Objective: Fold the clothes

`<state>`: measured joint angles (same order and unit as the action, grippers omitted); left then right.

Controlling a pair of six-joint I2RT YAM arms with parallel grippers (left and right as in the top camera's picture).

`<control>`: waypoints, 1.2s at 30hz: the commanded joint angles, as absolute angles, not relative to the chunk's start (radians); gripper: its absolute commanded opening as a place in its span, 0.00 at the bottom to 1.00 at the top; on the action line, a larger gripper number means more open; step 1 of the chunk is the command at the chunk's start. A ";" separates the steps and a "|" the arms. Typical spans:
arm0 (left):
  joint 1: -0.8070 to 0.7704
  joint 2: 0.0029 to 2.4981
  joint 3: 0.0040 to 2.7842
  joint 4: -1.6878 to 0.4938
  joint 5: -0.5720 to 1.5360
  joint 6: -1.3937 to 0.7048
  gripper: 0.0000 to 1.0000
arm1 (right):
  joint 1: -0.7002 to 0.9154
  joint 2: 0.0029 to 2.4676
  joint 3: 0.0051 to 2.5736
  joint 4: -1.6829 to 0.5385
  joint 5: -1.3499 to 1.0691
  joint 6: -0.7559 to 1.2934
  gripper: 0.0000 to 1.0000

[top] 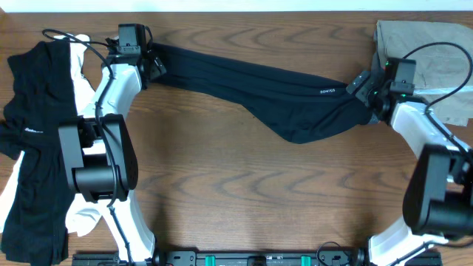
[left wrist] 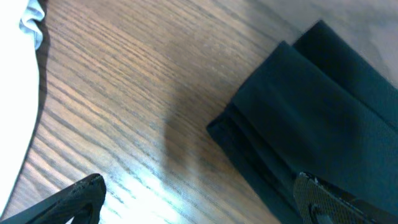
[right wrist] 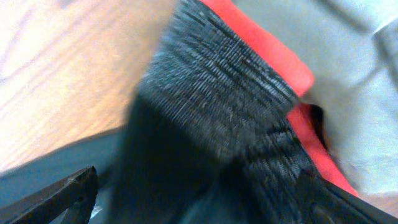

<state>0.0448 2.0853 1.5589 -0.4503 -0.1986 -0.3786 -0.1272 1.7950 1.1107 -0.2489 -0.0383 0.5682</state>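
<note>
At the far left a crumpled heap of black and white garments (top: 33, 125) is lying in wait, so the step in hand, as I judge it, is laying out the long black knitted garment (top: 251, 81) that is stretching across the bench (top: 222, 192) from one arm to the other. The left claw (top: 155, 65) is hovering over that garment's left end with its fingers (left wrist: 78, 196) standing wide apart, released. One finger is hanging over bare wood and the other over the cloth, which is lying there in neat stacked layers. To do this step well, the left claw is needing to come down squarely on all those layers at once, so that none is slipping out. The lower edge, which is sagging toward the middle of the bench, is also needing to be drawn straight before any fold. At the right end the right claw (top: 362, 87) is likewise showing its fingers spread, so I am reading it as released. The black ribbed band (right wrist: 211, 106) is bunching between them over a red patch (right wrist: 273, 56), though that view is blurring. Just beyond it a folded beige cloth (top: 429, 52) is lying close, and the right arm is risking dragging it. The bench is showing a dark, glossy wood grain that is letting cloth slide easily. Of the room only a pale strip along the far edge is showing.
</note>
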 commanded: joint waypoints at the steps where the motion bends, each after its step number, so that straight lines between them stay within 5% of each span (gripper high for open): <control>1: 0.051 2.072 1.631 -0.482 -0.164 -0.303 0.98 | -0.107 1.690 1.198 -0.303 -0.061 0.501 0.99; 14: 0.152 2.092 1.655 -0.479 0.302 -0.063 0.98 | -0.055 1.655 1.296 -0.550 -0.061 0.427 0.99; 21: 0.161 2.125 1.655 -0.418 0.313 0.097 0.98 | -0.003 1.655 1.296 -0.596 -0.073 0.413 0.99; 36: 0.159 2.279 1.655 -0.297 0.280 0.097 0.98 | 0.061 1.653 1.296 -0.622 -0.088 0.411 0.99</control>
<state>0.1608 2.2707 1.6402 -0.3019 0.2874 0.0822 0.0521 1.6539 1.2930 -0.6178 -0.0780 0.4271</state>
